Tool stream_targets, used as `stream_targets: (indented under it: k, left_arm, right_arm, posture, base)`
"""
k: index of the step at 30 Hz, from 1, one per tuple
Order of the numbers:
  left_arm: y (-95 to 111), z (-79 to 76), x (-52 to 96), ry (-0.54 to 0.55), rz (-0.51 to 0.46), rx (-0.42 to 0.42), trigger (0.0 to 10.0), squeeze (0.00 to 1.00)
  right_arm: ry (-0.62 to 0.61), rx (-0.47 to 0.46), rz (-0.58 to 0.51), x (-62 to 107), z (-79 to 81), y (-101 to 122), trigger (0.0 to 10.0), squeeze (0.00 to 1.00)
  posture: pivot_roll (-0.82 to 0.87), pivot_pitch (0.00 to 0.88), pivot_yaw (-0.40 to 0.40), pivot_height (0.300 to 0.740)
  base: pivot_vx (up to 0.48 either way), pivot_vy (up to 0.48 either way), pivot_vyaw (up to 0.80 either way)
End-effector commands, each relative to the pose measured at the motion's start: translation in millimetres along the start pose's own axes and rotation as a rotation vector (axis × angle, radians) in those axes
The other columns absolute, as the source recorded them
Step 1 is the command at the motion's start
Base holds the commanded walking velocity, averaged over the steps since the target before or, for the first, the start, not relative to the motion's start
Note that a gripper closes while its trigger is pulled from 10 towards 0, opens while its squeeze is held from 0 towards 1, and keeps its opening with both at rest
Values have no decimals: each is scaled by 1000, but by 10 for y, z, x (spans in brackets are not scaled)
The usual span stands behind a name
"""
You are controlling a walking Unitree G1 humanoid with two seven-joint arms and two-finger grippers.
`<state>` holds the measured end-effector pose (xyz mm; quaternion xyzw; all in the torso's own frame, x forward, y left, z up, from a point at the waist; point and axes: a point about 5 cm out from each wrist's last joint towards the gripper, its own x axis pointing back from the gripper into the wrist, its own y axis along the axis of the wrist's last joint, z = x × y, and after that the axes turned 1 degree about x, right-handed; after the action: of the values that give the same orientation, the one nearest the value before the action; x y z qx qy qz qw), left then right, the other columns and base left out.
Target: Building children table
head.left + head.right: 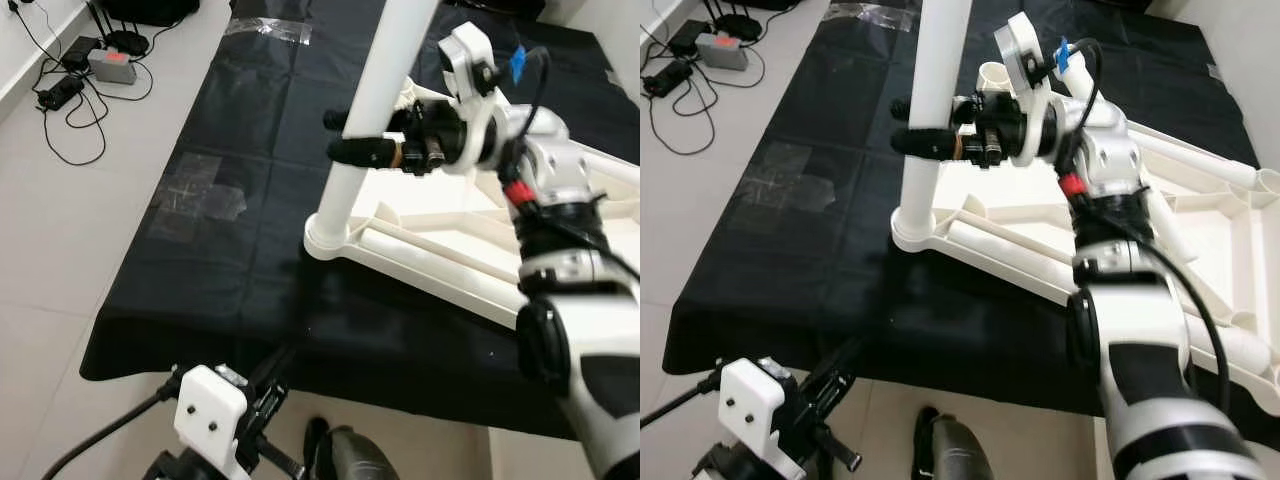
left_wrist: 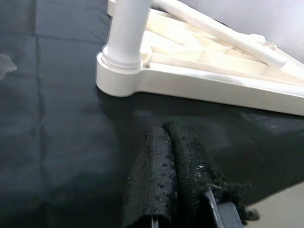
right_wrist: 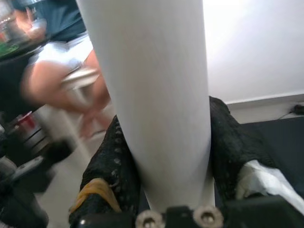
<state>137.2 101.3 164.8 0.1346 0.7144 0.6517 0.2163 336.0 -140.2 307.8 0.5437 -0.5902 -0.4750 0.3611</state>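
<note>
While ribbed tabletop (image 1: 470, 245) lies inverted, right end effector (image 1: 362, 138) clamps smooth cylindrical leg (image 1: 375, 95).

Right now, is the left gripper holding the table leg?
No: the left gripper hangs shut over the black cloth, apart from the white leg.
</note>
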Motion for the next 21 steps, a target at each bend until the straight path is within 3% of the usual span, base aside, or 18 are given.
stream_targets:
  k: [1,2,3,5,6,7,8,9,10,11,12,17,18,19,21]
  left_arm:
    - [-133,50,-17,8,41,17,10000,0]
    - [-166,92,-39,11,43,14,10000,0]
    - [-211,138,-81,14,45,12,10000,0]
    - [-211,138,-81,14,45,12,10000,0]
    - [-242,166,-117,16,47,13,10000,0]
    - [-242,166,-117,16,47,13,10000,0]
    - [-288,190,-187,12,52,10,10000,0]
    - [-288,190,-187,12,52,10,10000,0]
    - [-352,243,-244,20,56,3,10000,0]
    - [-352,243,-244,20,56,3,10000,0]
    - [-409,305,-302,35,59,0,10000,0]
    - [-479,391,-390,52,60,-14,10000,0]
    - [-500,415,-422,54,58,-18,10000,0]
    - [-509,431,-440,54,57,-22,10000,0]
    - [-515,442,-451,53,54,-22,10000,0]
  right_arm:
    - [-188,-179,86,-360,332,-504,0,0]
    - [-290,-251,94,-602,515,-686,0,0]
    - [-522,-384,192,-915,711,-1041,0,0]
    - [-522,-384,192,-915,711,-1041,0,0]
    - [-657,-450,280,-1109,843,-1240,0,0]
    - [-657,-450,280,-1109,843,-1240,0,0]
    - [-631,-426,299,-1365,887,-1290,0,0]
    - [-631,-426,299,-1365,887,-1290,0,0]
    - [-564,-373,291,-1593,859,-1255,0,0]
    - [-564,-373,291,-1593,859,-1255,0,0]
    - [-493,-320,269,-1717,775,-1184,0,0]
    - [-460,-251,262,-1780,620,-1052,0,0]
    - [-492,-237,270,-1746,600,-1005,7137,0]
    - [-506,-223,257,-1692,583,-947,10000,0]
    - [-524,-212,251,-1658,585,-910,10000,0]
  posture:
    - [-2,195,-181,740]
    - [-12,188,-182,740]
    - [-35,156,-169,740]
    - [-35,156,-169,740]
    - [-31,140,-159,740]
    - [-31,140,-159,740]
    - [18,101,-155,740]
    - [18,101,-155,740]
    - [34,43,-175,740]
    - [34,43,-175,740]
    - [36,16,-174,740]
    - [37,0,-176,740]
    - [36,0,-173,740]
    - [30,0,-165,740]
    - [30,0,-165,740]
  base:
    - [0,0,0]
    - [0,0,0]
    - [0,0,0]
    - [0,0,0]
    - [0,0,0]
    - [0,0,0]
    - [0,0,0]
    - [0,0,0]
    - [0,0,0]
    - [0,0,0]
    - [0,0,0]
    - [0,0,0]
    - [0,0,0]
    - [0,0,0]
    - [0,0,0]
